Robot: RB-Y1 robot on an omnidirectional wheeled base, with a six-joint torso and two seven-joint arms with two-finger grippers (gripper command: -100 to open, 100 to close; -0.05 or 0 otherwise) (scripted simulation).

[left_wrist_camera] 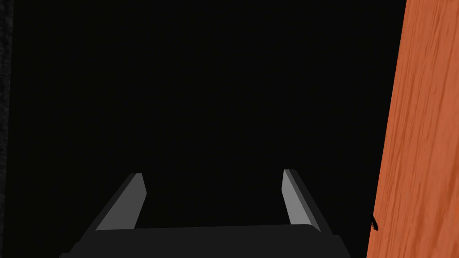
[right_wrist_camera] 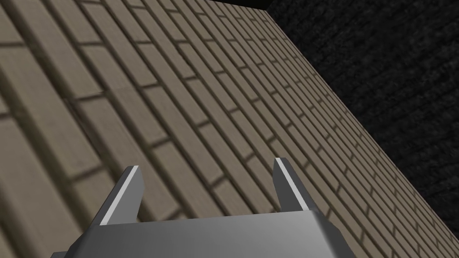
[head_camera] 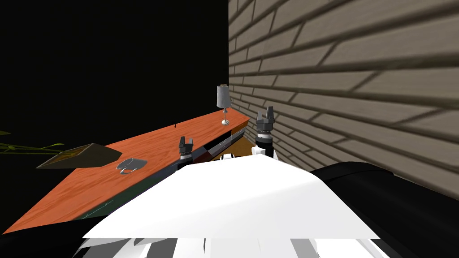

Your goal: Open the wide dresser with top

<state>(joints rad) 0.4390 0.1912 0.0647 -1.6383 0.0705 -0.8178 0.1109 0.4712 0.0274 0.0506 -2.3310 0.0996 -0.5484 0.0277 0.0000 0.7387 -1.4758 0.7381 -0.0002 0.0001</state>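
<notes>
Wide dresser with an orange wood top runs ahead of me. On it sit a dark planter toward the near end, a grey lamp at the far end and a pale cup just beside the planter. My left gripper is at the dresser's front edge, fingers spread with nothing between them, and my right gripper is raised just past the dresser's far end, likewise spread and empty.
</notes>
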